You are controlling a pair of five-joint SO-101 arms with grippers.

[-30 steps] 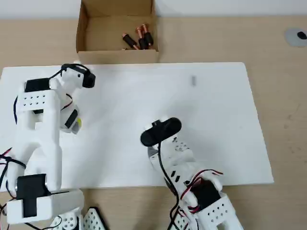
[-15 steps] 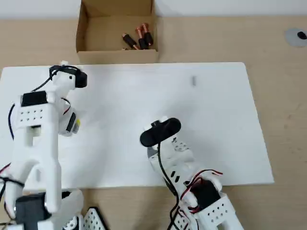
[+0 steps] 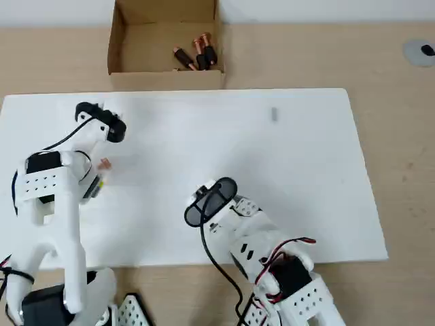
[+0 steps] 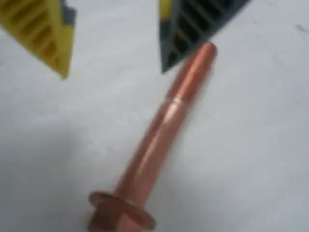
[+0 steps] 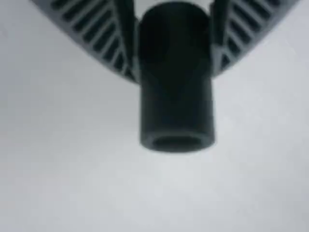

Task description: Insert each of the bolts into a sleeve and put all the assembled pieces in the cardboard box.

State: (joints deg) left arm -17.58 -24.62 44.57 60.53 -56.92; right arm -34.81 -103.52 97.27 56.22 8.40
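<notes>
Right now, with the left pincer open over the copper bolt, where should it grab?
Probably the mid-shank of the copper bolt, from straight above, closing across it: it lies flat on the white mat, shank straight, flanged head wider. The left pincer sits near the tip.

A white mat (image 3: 299, 176) covers the wooden table (image 3: 401, 136).

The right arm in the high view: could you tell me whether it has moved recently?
Yes. The right arm has drawn away from the cardboard box, toward the white mat's near edge and the left arm.
</notes>
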